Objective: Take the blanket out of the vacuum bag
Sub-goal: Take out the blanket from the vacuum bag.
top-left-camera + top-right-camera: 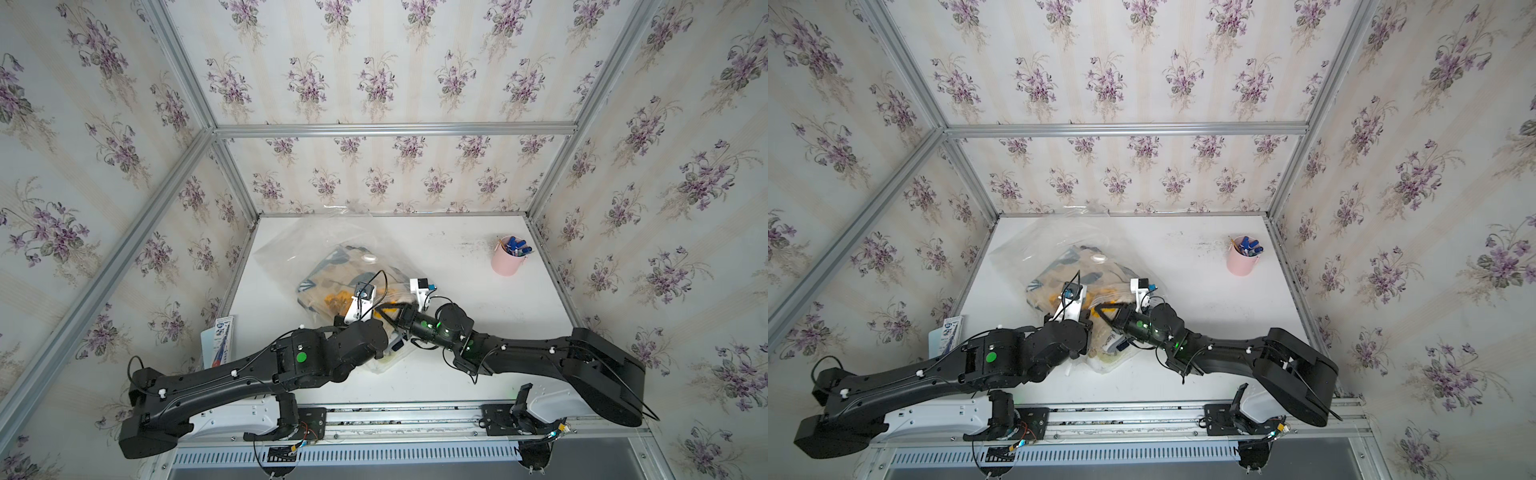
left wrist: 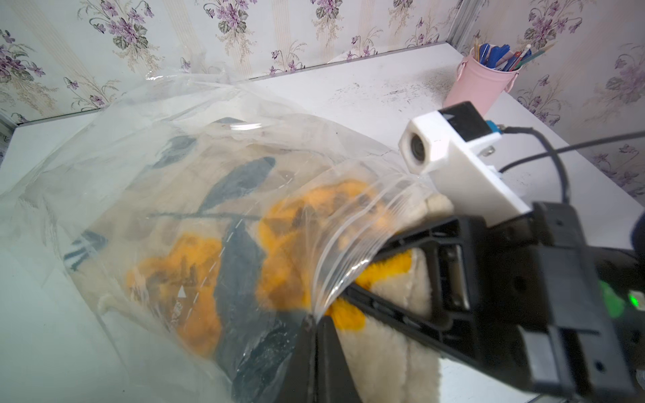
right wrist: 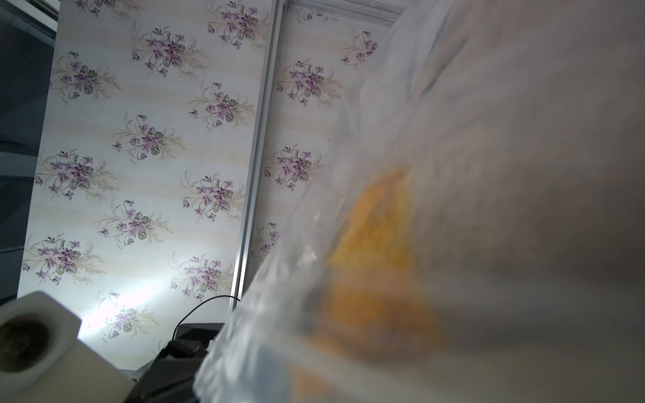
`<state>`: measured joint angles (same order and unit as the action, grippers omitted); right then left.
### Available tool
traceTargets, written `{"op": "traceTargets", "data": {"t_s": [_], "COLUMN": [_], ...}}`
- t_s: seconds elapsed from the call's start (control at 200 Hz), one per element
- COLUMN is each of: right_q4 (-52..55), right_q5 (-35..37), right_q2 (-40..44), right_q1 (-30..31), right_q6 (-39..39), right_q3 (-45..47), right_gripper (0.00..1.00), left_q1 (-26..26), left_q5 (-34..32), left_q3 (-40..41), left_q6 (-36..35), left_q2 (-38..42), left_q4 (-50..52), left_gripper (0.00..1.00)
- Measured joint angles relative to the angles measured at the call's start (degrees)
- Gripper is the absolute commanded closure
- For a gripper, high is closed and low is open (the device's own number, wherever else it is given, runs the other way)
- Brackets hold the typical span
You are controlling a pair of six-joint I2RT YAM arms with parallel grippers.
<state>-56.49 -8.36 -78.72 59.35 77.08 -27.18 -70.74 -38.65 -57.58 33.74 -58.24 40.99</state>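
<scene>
Two grippers work at the near, open mouth of the large transparent crinkly vacuum bag (image 2: pixel 146 146), which lies on the white table (image 1: pixel 457 332). The left gripper (image 2: pixel 313 326) is pinched together on the mouth's thin film lip, drawing it into taut ridges. The right gripper (image 1: pixel 381 311) reaches under that lip with its fingers brought together. Film hides the tips, so whether they hold fleece cannot be told. The cream fleece blanket with orange and dark leaf patches (image 2: pixel 391 356) pokes partly out of the mouth, most of it inside. It looks soft, bulky and light, likely to drag on the clinging plastic, so a deep pinch on a thick bare fold should hold best while the slippery film is held back. Farther off, the small round white valve cap (image 1: pixel 369 257) sits on the bag's upper face, and a pink cup of pens (image 1: pixel 508 261) stands well apart.
</scene>
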Motion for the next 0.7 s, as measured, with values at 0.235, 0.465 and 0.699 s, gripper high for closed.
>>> {"op": "traceTargets", "data": {"t_s": [0.235,0.465,0.699], "right_q4": [7.98,27.39,44.24], "right_q5": [3.98,7.34,9.07], "right_q2": [19.93,42.60,46.71], "right_q1": [1.51,2.71,2.71], "right_q6": [-1.81,-6.12,-14.40], "right_q3": [13.20,12.52,-2.80], "right_gripper": [1.00,1.00,1.00], "left_q1": [0.00,0.00,0.00], "left_q5": [-0.04,-0.26,-1.88], "left_q3": [1.62,3.78,4.13], "left_q6": [1.14,3.30,8.79], "left_q2": [0.59,0.70,-1.16], "left_q4": [-0.28,-0.94,-0.96], "left_gripper": [1.00,1.00,1.00]}}
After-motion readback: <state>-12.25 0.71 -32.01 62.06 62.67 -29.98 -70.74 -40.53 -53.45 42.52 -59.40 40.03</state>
